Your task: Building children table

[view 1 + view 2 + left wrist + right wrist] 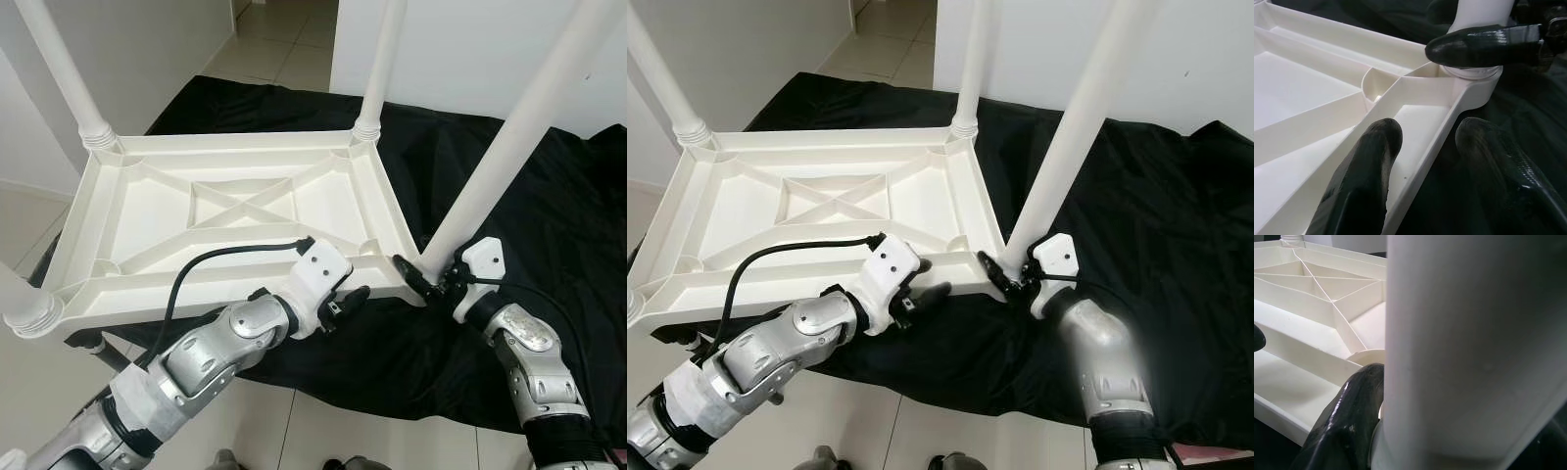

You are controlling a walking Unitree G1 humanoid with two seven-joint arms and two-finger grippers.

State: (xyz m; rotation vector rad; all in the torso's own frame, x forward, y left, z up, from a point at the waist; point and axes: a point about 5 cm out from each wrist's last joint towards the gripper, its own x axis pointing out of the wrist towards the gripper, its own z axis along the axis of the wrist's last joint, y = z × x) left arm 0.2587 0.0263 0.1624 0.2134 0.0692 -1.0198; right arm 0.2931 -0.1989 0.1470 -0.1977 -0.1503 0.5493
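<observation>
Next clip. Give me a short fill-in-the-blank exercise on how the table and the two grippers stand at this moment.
1. The white plastic tabletop lies upside down on a ____ cloth.
2. The right gripper grips the base of a white ____.
3. The left gripper straddles the tabletop's near ____.

Missing words: black; leg; rim

No legible text, labels or numbers, at least at this resolution.

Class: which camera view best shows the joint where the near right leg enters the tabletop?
The left wrist view: the leg seats in its corner socket, a right pincer finger across it. The right wrist view has the leg too close, its base cut off. Both eye views show the joint small, partly behind the right pincer.
</observation>
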